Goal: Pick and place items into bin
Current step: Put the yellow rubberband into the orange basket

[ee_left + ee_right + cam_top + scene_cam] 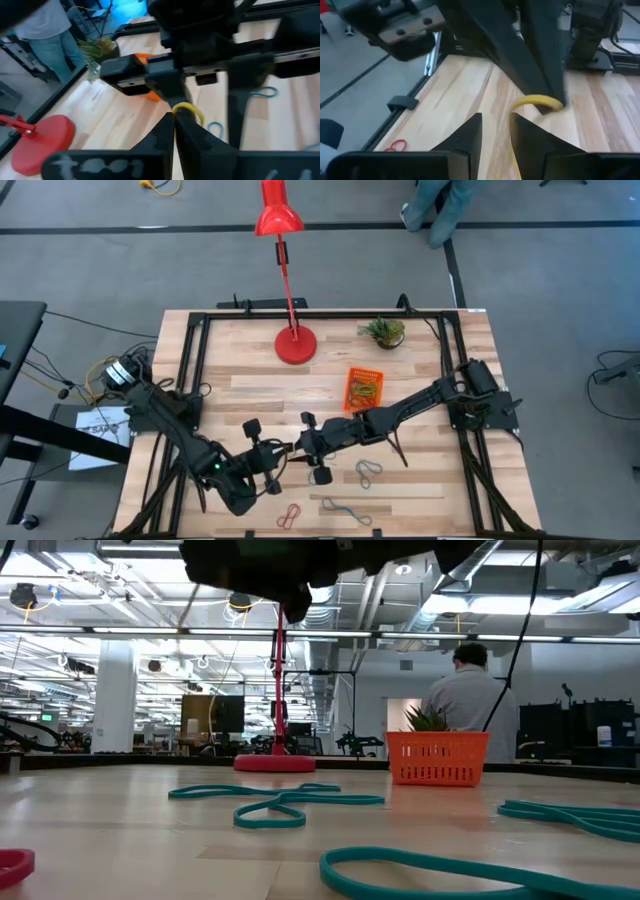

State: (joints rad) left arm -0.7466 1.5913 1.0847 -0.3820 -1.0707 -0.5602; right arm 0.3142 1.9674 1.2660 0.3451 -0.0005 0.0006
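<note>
Looking straight down, the left gripper [283, 452] and right gripper [300, 448] meet tip to tip above the bench [250, 395], near the orange bin [364, 389]. Low view: teal bands [280, 805] lie flat on the bench. Left wrist: its jaws are together on a yellow band [189, 111]. Right wrist: its jaws stand apart just below that band [537, 102].

You saw a wooden table [420, 380] carrying a red lamp base [295, 345], potted plant [384, 331], orange bin [364, 389], and loose bands [368, 472] at lower centre.
</note>
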